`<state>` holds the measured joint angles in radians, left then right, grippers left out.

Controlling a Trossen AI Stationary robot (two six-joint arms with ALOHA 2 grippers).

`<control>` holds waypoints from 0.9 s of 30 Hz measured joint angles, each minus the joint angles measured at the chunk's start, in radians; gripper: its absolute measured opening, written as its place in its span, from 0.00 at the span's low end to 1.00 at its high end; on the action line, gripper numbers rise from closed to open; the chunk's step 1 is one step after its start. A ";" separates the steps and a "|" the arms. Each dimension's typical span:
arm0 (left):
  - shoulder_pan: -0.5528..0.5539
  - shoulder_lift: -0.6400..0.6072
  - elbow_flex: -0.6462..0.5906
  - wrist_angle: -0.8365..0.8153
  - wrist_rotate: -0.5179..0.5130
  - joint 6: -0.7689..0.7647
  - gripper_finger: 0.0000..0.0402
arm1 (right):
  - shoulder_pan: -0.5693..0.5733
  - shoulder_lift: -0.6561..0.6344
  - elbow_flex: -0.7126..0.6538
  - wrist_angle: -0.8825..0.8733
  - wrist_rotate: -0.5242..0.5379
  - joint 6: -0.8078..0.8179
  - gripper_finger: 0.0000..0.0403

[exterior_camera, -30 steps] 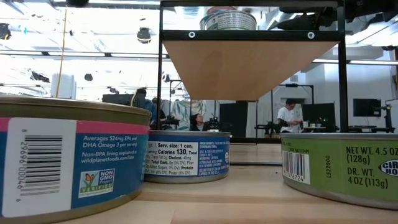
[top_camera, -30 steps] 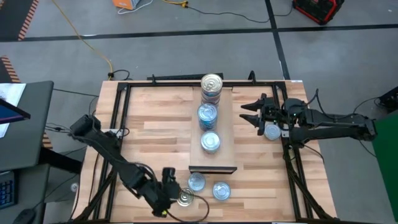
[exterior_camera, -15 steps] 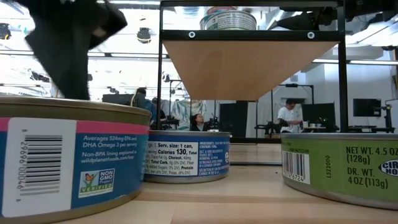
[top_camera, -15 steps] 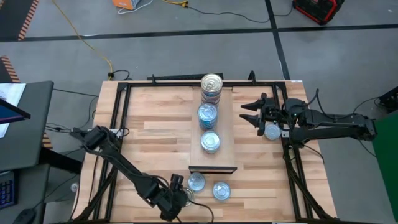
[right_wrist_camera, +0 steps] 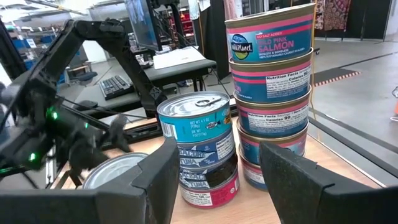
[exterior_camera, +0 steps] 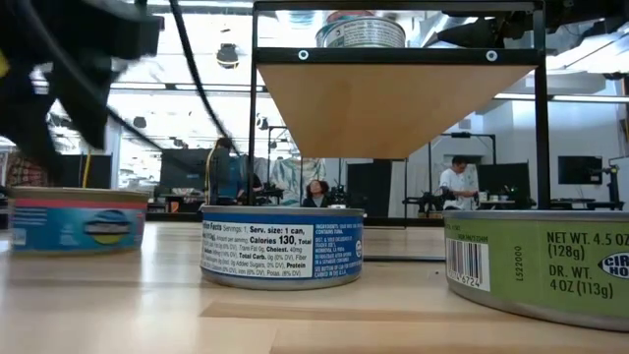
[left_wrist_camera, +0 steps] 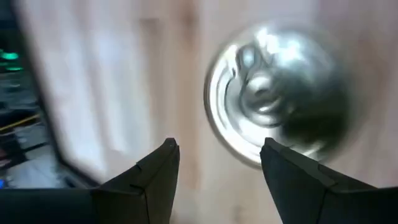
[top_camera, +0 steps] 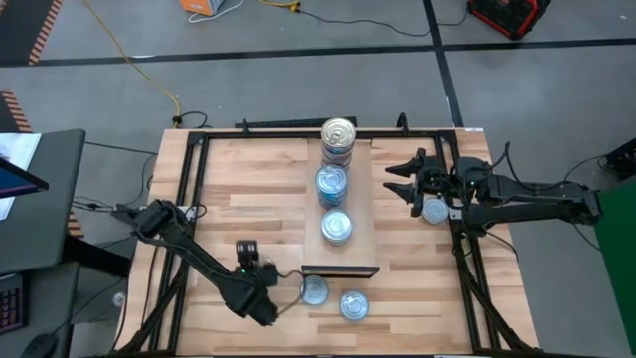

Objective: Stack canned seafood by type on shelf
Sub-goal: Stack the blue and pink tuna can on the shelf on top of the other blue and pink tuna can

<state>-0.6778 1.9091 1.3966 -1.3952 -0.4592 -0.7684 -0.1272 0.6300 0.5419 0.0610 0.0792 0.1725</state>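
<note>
On the shelf [top_camera: 364, 214], a light board on a black frame, stand three stacks of tins: a tall pink-labelled one with a silver top [top_camera: 339, 132], a blue one [top_camera: 331, 183] and a low one [top_camera: 336, 227]. On the tabletop in front lie a light-blue tin [top_camera: 314, 290], a green-labelled tin [top_camera: 353, 304] and a silver-topped tin [left_wrist_camera: 280, 93], which my left gripper hides in the high view. My left gripper [top_camera: 266, 303] hangs open over that tin [exterior_camera: 79, 218], slanting down. My right gripper [top_camera: 396, 179] waits open and level beside the shelf's right side. My left gripper slants down over the silver-topped tin, which rests flat on the tabletop. Both fingertips show in front of the tin's near rim [left_wrist_camera: 245, 155]. The view is blurred, and I cannot tell whether the fingers touch the tin.
A black frame [top_camera: 189, 179] runs around the tabletop. A round light-blue tin [top_camera: 434, 211] lies under my right arm at the table's right side. Bare wood lies left of the shelf [top_camera: 248, 189]. People sit in the room behind [exterior_camera: 457, 182].
My left gripper has tipped from nearly level to pointing down, dropped onto the silver-topped tin near the front edge, then swung left and away from that edge. That tin has slid along the table, away from the near edge and to the left. The other tins have stayed put.
</note>
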 joint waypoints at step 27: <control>0.339 -0.953 -0.707 0.495 0.034 -0.306 0.52 | 0.000 0.000 0.000 0.027 0.000 0.003 0.60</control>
<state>-0.3391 0.9556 0.6899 -0.9002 -0.4256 -1.0747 -0.1268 0.6300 0.5419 0.0879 0.0792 0.1753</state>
